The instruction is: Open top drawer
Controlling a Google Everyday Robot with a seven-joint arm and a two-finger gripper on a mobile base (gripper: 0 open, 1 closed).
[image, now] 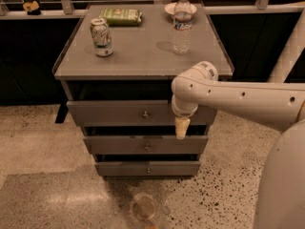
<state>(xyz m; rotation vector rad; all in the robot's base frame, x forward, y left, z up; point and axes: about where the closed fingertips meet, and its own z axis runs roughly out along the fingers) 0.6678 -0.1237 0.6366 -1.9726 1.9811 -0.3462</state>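
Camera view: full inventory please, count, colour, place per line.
cabinet: 1, grey, centre
top drawer: 1, grey, brass knob, widest
lower drawers: 2, grey, beneath it
can: 1, white-green, cabinet top, left
packet: 1, green, top, rear left
bottle: 1, clear, top, right
dish: 1, pale, behind bottle
round floor cover: 1, brownish, in floor before cabinet
arm: 1, white, from right
gripper: 1, tan, pointing down right of top drawer's knob
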